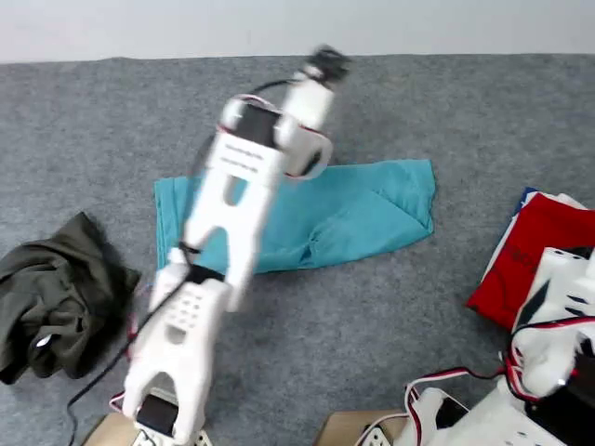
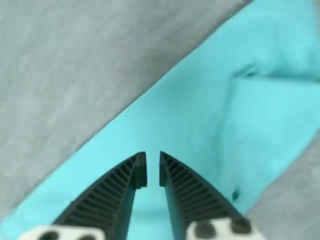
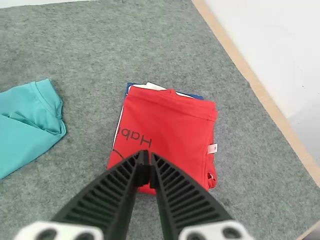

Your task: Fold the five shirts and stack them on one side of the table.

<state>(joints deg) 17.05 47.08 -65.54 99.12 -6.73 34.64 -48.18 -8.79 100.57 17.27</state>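
Note:
A teal shirt (image 1: 353, 218) lies partly folded in the middle of the grey mat. My left arm (image 1: 242, 186) stretches over it. The left gripper (image 2: 153, 170) hovers above the teal shirt (image 2: 200, 125) near its edge, its fingers a narrow slit apart and holding nothing. On the right side a folded red shirt (image 1: 539, 251) tops a small stack with white and blue cloth showing beneath. The right gripper (image 3: 149, 165) hangs shut over the near end of the red shirt (image 3: 165, 125), holding nothing. A crumpled dark olive shirt (image 1: 56, 297) lies at the left.
The grey mat (image 1: 372, 316) has bare room in front of the teal shirt and along the far side. The table's tan edge (image 3: 250, 85) runs to the right of the red stack. The right arm's white body (image 1: 548, 372) stands at the front right corner.

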